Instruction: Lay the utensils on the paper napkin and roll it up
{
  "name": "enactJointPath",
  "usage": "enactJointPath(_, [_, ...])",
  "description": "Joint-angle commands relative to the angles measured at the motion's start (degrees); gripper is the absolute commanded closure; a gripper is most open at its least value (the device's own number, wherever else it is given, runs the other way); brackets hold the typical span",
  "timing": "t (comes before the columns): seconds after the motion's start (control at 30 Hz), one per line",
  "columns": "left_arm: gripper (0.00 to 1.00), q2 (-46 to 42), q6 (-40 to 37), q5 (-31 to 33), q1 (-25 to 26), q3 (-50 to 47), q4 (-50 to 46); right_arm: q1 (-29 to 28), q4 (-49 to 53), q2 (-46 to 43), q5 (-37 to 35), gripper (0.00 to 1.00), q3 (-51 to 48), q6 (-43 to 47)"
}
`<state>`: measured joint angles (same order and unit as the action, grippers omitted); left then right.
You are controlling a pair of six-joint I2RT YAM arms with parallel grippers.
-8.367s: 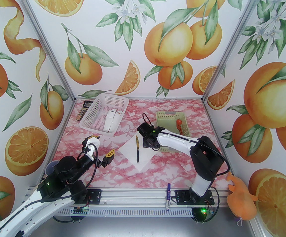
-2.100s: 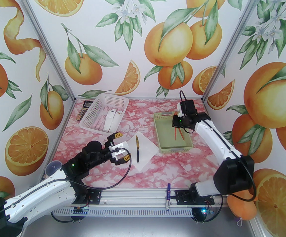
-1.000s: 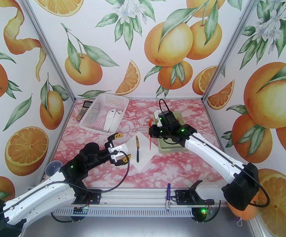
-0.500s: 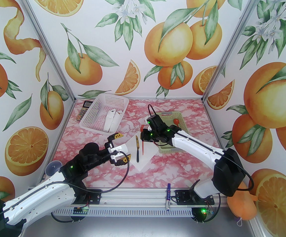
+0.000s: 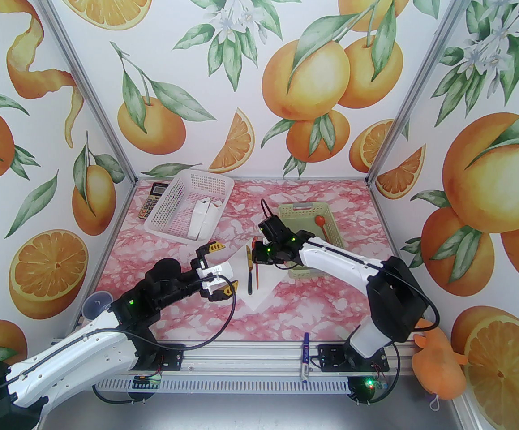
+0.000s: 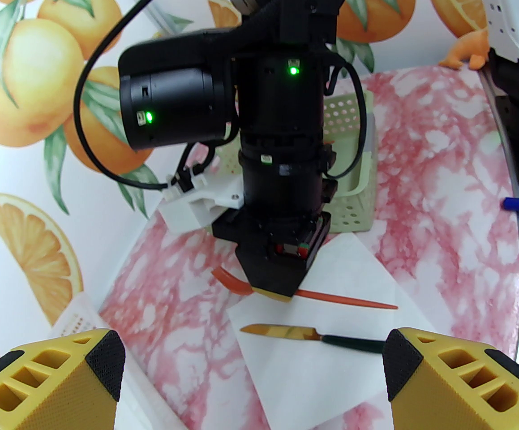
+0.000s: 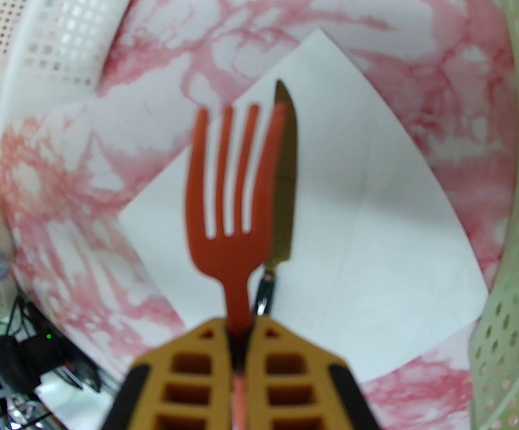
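Between orange-print walls (image 5: pixel 187 141), napkin (image 5: pixel 264 290) on tabletop (image 5: pixel 331 305)

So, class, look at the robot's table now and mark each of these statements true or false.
1. The right claw grips an orange fork. True.
2. The knife lies on the napkin. True.
3. The left claw is shut on the knife. False: it is open and clear of the knife.
4. The green basket is empty. False: a spoon lies in it.
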<state>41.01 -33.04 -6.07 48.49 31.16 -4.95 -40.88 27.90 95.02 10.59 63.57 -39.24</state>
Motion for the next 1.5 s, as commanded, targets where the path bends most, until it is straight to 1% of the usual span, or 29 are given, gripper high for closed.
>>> enactJointPath(0.0, [0.0, -0.18, -0.27, -1.32, 0.05, -0.47, 0.29, -0.73, -2.04, 1.62, -0.38, 0.94, -0.6, -0.88])
enactJointPath(0.67, [0.0, 0.51, -0.54, -1.67, -0.04, -0.39, -0.27, -0.83, -4.74, 8.05, -0.22, 0.93, 0.15, -1.45])
enactJointPath(1.47, [0.0, 1.26, -0.71, -2.31, -0.06, -0.13, -0.76, -0.8, -5.91, 11.09, 0.66, 0.9, 0.32, -2.04])
